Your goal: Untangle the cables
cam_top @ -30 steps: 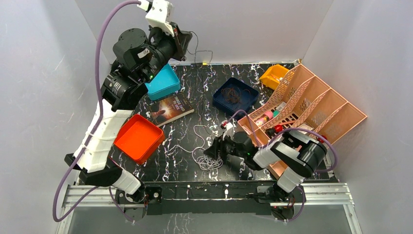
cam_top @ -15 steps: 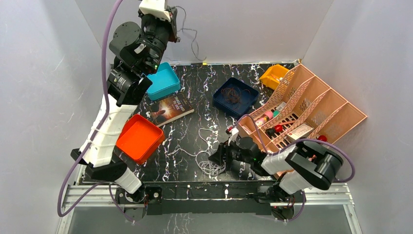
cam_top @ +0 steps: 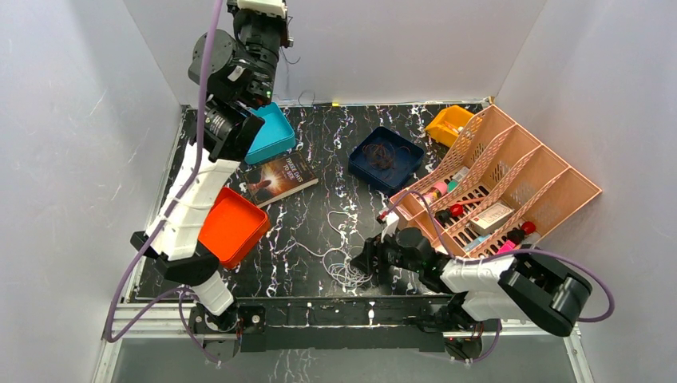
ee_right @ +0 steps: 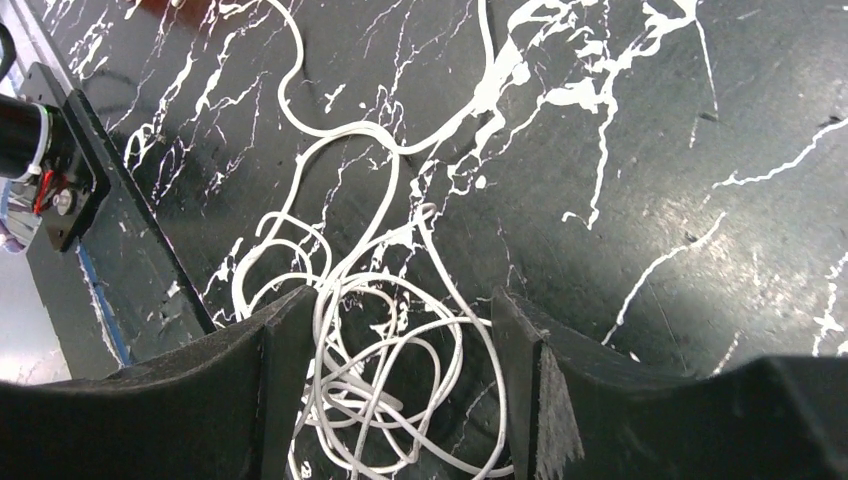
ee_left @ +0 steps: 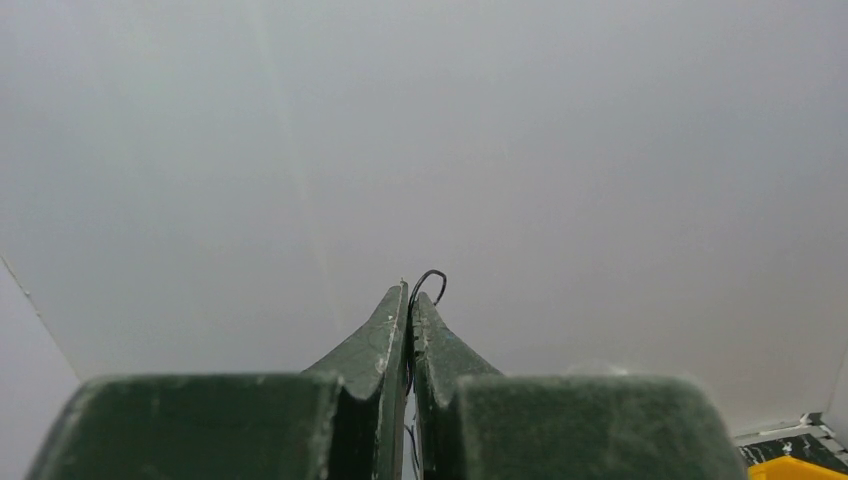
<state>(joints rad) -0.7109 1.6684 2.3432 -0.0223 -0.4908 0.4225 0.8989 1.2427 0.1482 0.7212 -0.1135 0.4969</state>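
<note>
Cables [cam_top: 346, 274] lie, seemingly loose, inside spread right claw [ee_right: 400, 305].

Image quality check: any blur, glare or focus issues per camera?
Top external: even light, soft shadows, no motion blur. Left wrist: left fingers soft and dark up close, thin black cable at their tips clear against the grey wall. Right wrist: white cable crisp, mild sheen on the table, right fingers underexposed.
</note>
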